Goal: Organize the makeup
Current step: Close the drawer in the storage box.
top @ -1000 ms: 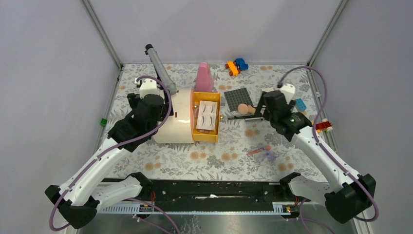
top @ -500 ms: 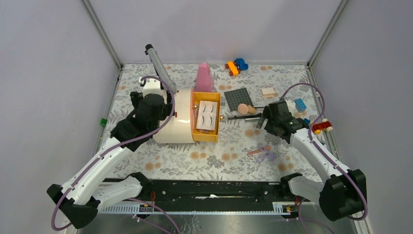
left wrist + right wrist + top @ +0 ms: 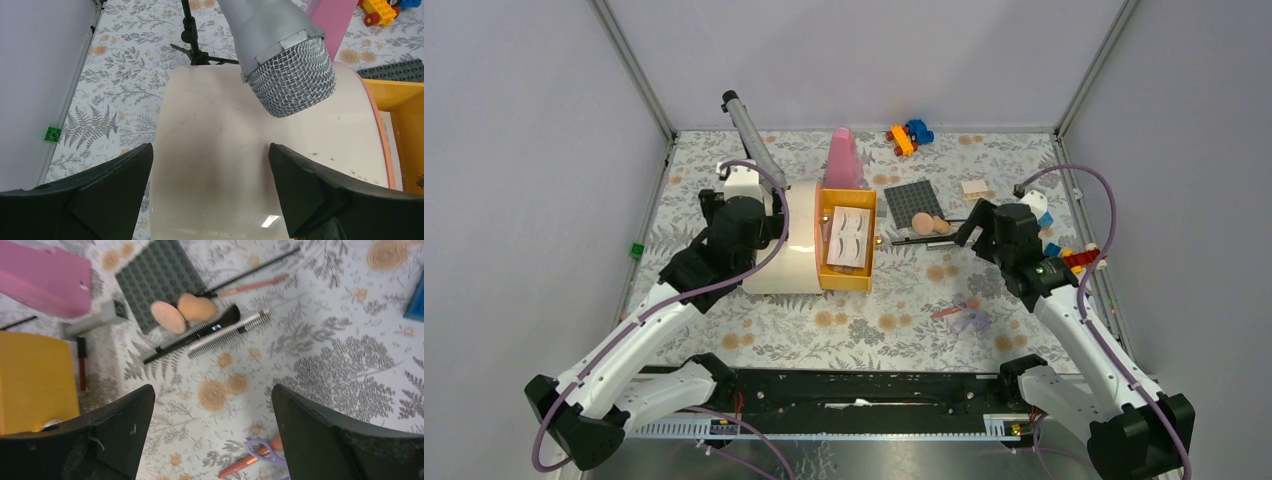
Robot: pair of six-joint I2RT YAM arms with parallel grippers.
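Covering the worktop (image 3: pixel 864 330) is a cloth printed with grey ferns and orange flowers. A smooth cream case (image 3: pixel 794 250) with a rounded top lies left of centre. A glossy yellow drawer (image 3: pixel 824 245) stands open on its right side, holding a white card of lashes (image 3: pixel 849 237).

The left gripper (image 3: pixel 210 160) hangs over the case, jaws wide and holding nothing. A grey microphone (image 3: pixel 290 75) with a wire-mesh head juts in just above the case. A tall pink cone-shaped bottle (image 3: pixel 844 160) stands behind the drawer.

Right of the drawer lies a dark grey studded plate (image 3: pixel 160 275). At its near corner are a flat round peach puff (image 3: pixel 167 316) and a matte peach egg-shaped sponge (image 3: pixel 196 306), touching each other. Beside them on the cloth lie a black brush (image 3: pixel 200 332), a comb-like brush (image 3: pixel 227 333) and thinner sticks.

The right gripper (image 3: pixel 212 400) hovers near them, jaws wide and empty. Small purple scissors (image 3: pixel 262 450) lie nearer the arms' bases. Bright toy bricks (image 3: pixel 909 135) sit at the far edge.
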